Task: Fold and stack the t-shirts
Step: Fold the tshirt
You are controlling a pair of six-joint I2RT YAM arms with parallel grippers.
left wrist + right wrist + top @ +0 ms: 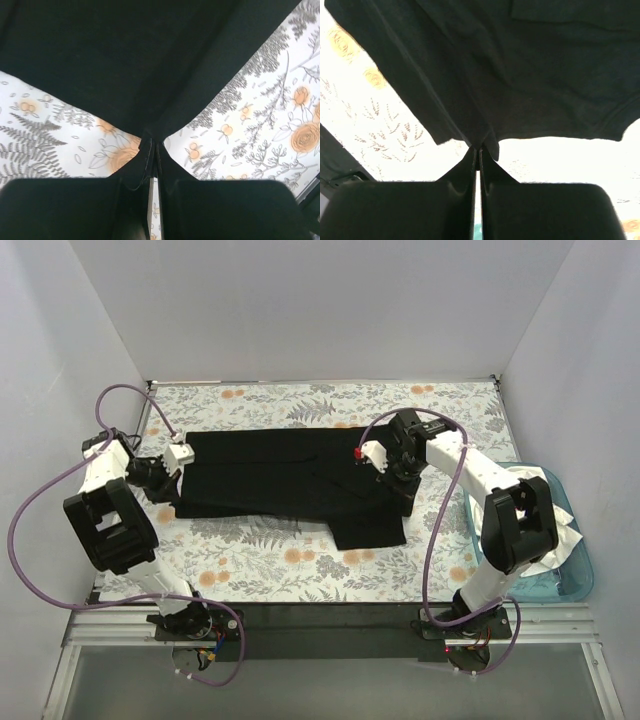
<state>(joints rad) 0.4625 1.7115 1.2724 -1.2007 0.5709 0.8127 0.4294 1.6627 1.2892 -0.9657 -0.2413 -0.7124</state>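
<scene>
Bench edge (330, 618) runs dark along the near side; floral sheet (300, 560) covers the surface beyond. Teal tub (585, 580) sits near right, just beside the sheet, holding crumpled white t-shirts (565, 535). Black t-shirt (290, 475) lies spread across the sheet's middle, one flap reaching nearward at its right. Left claw (154, 150) is pressed together, pinching the shirt's left edge; cloth fans out from its tips. Right claw (478, 149) is likewise pressed together, pinching the shirt's right part.
</scene>
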